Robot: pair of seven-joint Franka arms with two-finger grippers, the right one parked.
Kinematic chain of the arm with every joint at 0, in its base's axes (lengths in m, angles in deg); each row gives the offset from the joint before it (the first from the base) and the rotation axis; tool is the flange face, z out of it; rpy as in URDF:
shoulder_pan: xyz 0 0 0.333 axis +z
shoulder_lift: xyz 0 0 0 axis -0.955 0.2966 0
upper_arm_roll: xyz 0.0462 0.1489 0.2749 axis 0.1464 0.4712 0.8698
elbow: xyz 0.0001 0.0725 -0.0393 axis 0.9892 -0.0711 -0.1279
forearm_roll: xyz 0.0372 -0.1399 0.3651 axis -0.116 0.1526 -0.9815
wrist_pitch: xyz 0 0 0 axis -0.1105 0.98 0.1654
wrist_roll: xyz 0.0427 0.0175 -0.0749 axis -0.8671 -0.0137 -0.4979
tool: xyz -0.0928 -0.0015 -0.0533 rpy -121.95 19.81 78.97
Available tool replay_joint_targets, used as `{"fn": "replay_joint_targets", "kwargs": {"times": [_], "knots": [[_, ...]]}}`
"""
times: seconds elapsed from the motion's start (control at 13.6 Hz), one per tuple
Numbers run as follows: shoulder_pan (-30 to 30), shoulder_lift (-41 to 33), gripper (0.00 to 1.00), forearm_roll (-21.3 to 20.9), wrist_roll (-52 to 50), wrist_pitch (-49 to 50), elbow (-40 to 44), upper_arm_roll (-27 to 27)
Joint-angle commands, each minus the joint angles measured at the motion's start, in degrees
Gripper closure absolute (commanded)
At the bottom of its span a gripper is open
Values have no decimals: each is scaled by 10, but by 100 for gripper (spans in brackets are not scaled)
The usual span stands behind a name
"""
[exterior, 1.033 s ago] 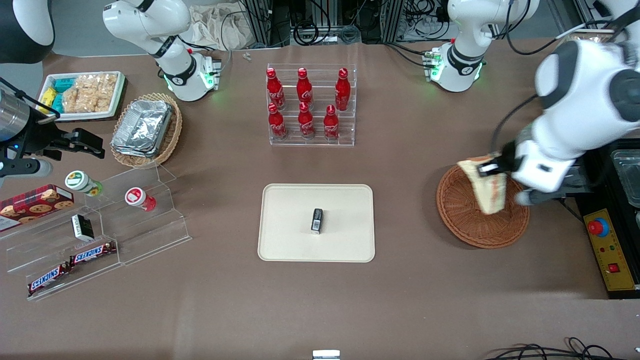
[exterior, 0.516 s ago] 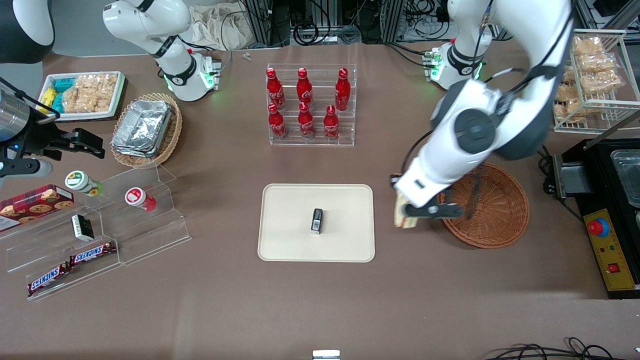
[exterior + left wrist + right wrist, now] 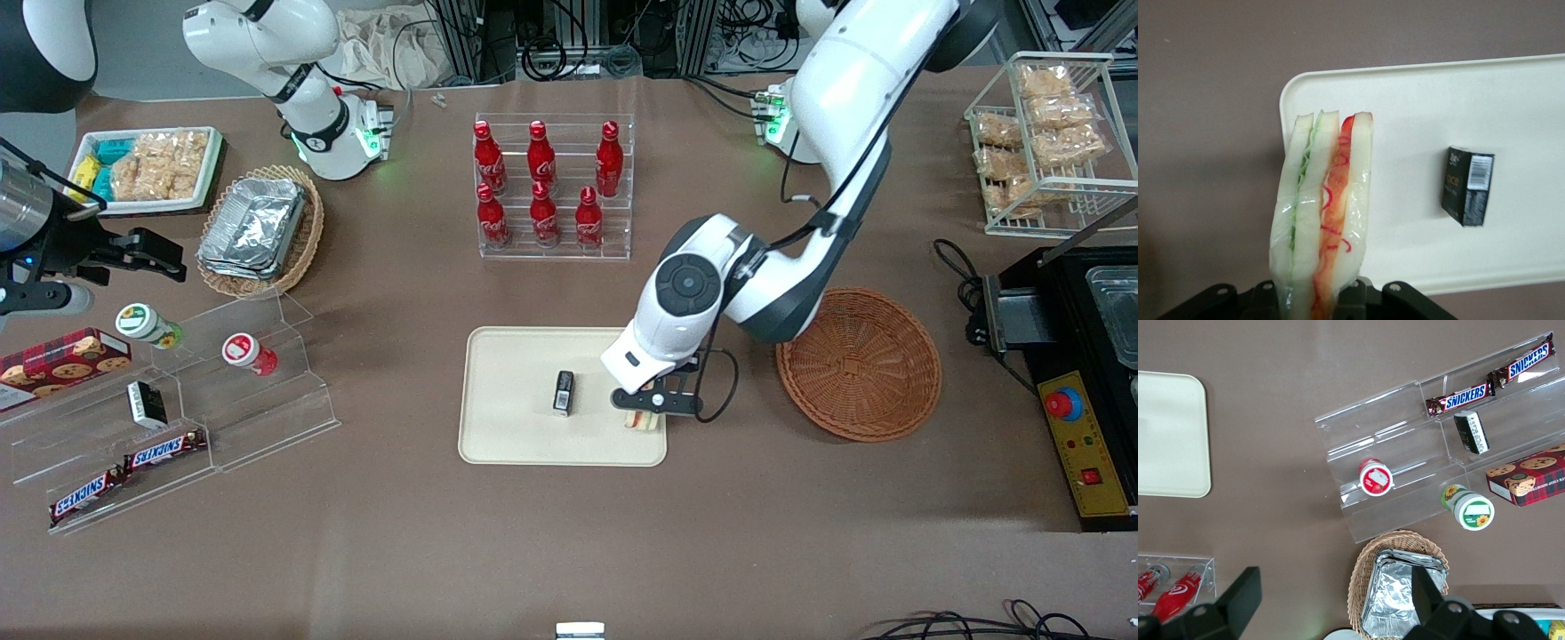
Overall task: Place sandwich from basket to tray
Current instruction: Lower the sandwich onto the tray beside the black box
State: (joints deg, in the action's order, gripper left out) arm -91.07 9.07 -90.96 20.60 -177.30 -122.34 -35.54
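Note:
My gripper hangs over the cream tray, at the tray's end nearest the basket, and is shut on the sandwich. In the wrist view the sandwich stands on edge between the two dark fingers, its white bread, green and orange-red layers showing through clear wrap, above the tray's corner. The reddish-brown woven basket sits beside the tray toward the working arm's end and holds nothing.
A small black box lies in the middle of the tray. A clear rack of red bottles stands farther from the front camera. Acrylic steps with snacks and a foil-container basket lie toward the parked arm's end.
The gripper has carried the sandwich from above the basket, across the gap of table, to over the tray's near-basket end. The basket now sits uncovered.

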Motion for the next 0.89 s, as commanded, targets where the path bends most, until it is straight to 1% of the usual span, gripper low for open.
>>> {"fn": "replay_joint_targets", "kwargs": {"times": [0.0, 0.07, 0.37, 0.44, 0.52, 0.59, 0.81], "knots": [[-5, 41, 100, -19, -25, -21, 22, 2], [-6, 53, 100, -20, -34, -27, 22, 2], [-12, 82, 100, -51, -58, -50, 21, 4], [-12, 84, 73, -52, -57, -50, 21, 4], [-12, 84, 9, -52, -57, -50, 21, 4], [-12, 82, 0, -53, -56, -50, 21, 4], [-13, 67, 0, -53, -60, -39, 22, 5]]}}
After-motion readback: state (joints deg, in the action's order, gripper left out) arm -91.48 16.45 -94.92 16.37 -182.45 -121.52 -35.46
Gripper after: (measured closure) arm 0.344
